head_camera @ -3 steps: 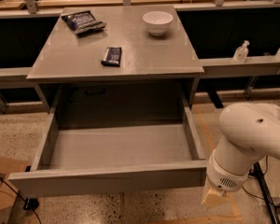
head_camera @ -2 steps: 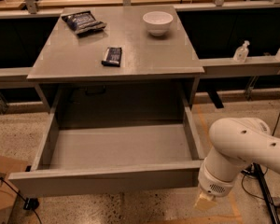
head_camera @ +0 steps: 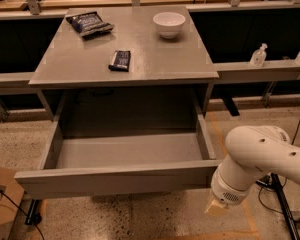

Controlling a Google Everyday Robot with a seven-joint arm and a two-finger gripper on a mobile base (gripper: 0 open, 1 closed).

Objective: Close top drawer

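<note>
The top drawer (head_camera: 115, 181) is pulled far out of the grey cabinet. Its flat grey front panel faces me at the bottom, and its grey box interior (head_camera: 130, 151) holds nothing. My white arm (head_camera: 260, 159) reaches in from the lower right. My gripper (head_camera: 216, 205) hangs at the arm's end, just below and in front of the right end of the drawer's front panel, close to it. Only a small tan tip of it shows. The lower drawers are hidden under the open drawer.
The cabinet top (head_camera: 155, 59) carries a white bowl (head_camera: 169, 24), a dark snack bag (head_camera: 89, 23) and a dark bar (head_camera: 120, 60). A cardboard box (head_camera: 2, 204) sits at the lower left. Bottles (head_camera: 258, 55) stand on a ledge at the right. Cables lie on the floor there.
My arm has moved left, bringing the gripper closer to the right end of the drawer's front panel. The drawer has moved in slightly.
</note>
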